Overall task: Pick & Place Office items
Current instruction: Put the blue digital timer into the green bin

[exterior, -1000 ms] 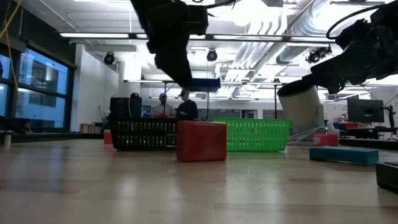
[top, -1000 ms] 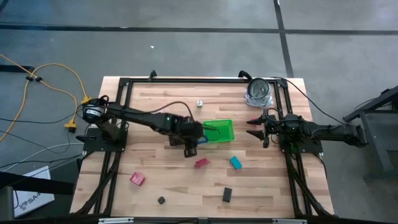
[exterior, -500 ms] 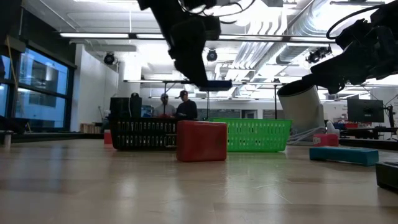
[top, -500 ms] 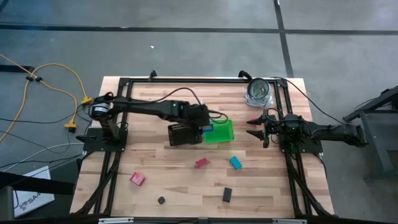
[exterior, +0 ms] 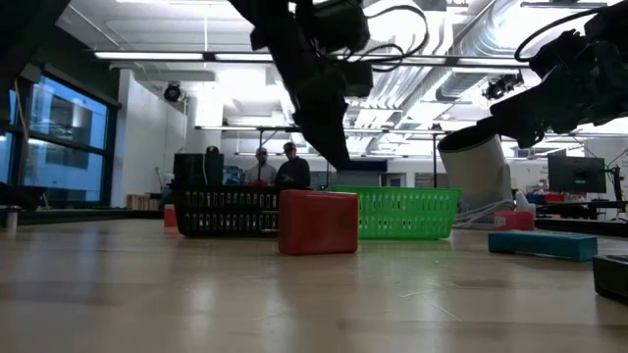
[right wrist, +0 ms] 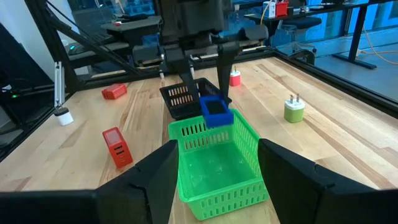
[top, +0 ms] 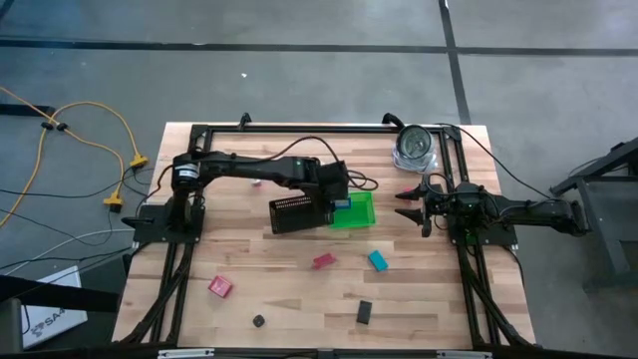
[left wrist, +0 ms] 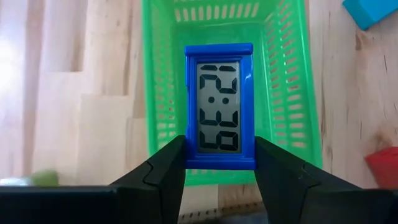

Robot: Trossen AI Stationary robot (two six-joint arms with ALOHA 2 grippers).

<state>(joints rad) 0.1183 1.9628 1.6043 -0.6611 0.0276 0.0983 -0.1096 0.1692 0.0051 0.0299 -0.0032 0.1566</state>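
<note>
My left gripper (top: 338, 199) is shut on a blue digital clock (left wrist: 219, 106) above the left part of the green bin (top: 359, 211); the clock also shows in the right wrist view (right wrist: 216, 112). The black mesh tray (top: 296, 214) stands against the bin's left side. My right gripper (top: 405, 200) is open and empty at the table's right, level with the bin. On the near half of the table lie a red block (top: 322, 261), a teal block (top: 378, 260), a pink-red block (top: 219, 287), a black block (top: 365, 312) and a small black round bit (top: 259, 321). My left gripper pinches the clock's two long sides (left wrist: 188, 158) between its two fingers (left wrist: 166, 171), at the end near the gripper. The fingers come from above, pointing down, and lie along the clock. The clock is lifted clear above the bin, its display facing the wrist camera.
A shiny silver round object (top: 414, 148) stands at the far right corner. In the right wrist view a green-and-white plug (right wrist: 293, 109), a small pink piece (right wrist: 235, 78) and a white piece (right wrist: 62, 116) stand beyond the bin. Black frame rails run along the table's edges.
My left gripper has carried the blue clock from the near side of the black mesh tray toward the far edge and the right, across the tray to above the green bin. It has stayed shut on the clock, which stays clear of the table.
</note>
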